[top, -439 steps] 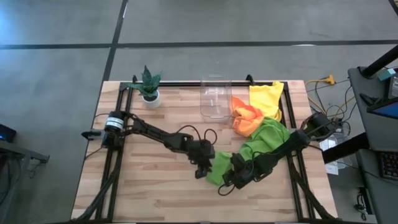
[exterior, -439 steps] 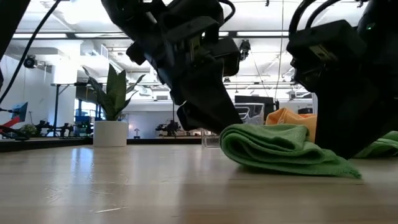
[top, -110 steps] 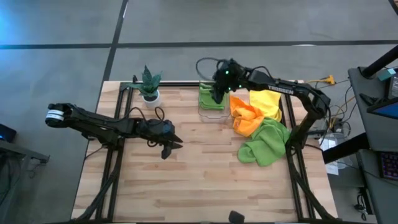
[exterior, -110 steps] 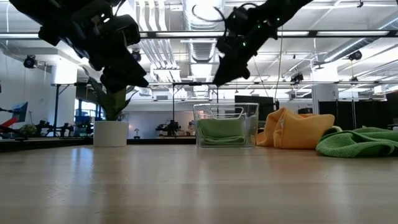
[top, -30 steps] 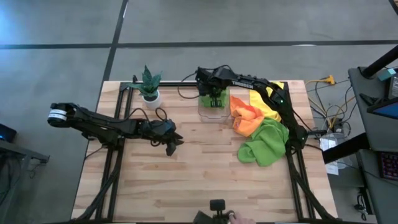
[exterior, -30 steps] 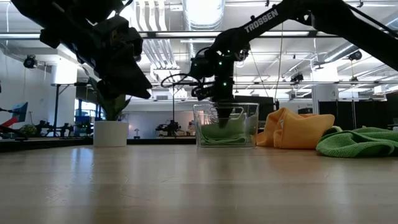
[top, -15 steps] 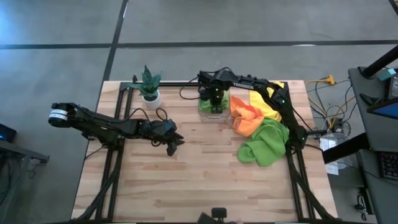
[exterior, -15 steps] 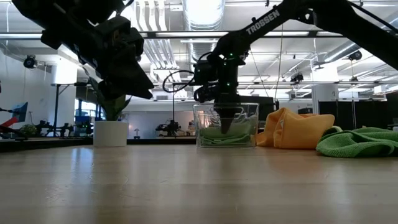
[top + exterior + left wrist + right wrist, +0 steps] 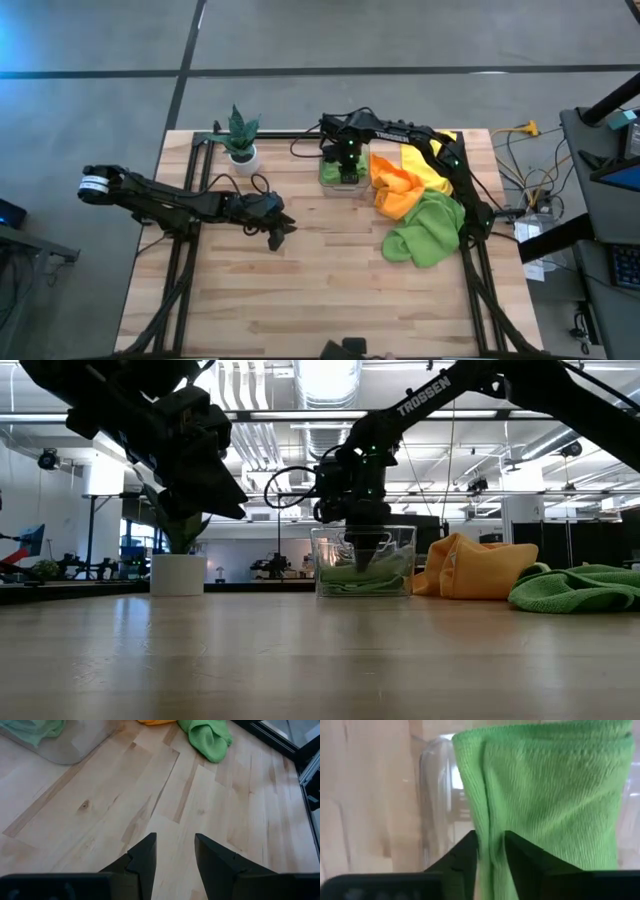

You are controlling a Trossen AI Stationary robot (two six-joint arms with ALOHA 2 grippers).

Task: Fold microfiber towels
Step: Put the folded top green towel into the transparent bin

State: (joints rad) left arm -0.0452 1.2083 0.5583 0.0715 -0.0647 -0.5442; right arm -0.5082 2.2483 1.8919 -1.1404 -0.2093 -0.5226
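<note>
1. Table (image 9: pixel 300 290): fills the frame's centre.
2. Loose towels (image 9: pixel 425 228) (orange, yellow, green): heaped centre-right.
3. Clear bin (image 9: pixel 328 178), upper centre, holds the folded green towel (image 9: pixel 555 795).
4. Right gripper (image 9: pixel 491 851): inside the bin, fingers slightly apart astride a towel fold.
5. Left gripper (image 9: pixel 174 854): centre-left, fingers apart, empty.

1. Floor (image 9: pixel 420 35): grey concrete, smooth, crossed by dark seam lines; surrounds the table on all visible sides in the high view.
2. Table (image 9: pixel 300 300): pale wood planks, black metal frame along its edges.
3. Ceiling (image 9: pixel 290 420): open, white, with exposed ducts, pipes and beams; bright strip lights (image 9: pixel 325 375) overhead.
4. Far room: large open hall, white walls, bright windows (image 9: pixel 105 485) at far left, dark equipment stands along the back.
5. Right of the table: a dark desk (image 9: pixel 600 170), loose cables (image 9: pixel 525 130) on the floor.
</note>
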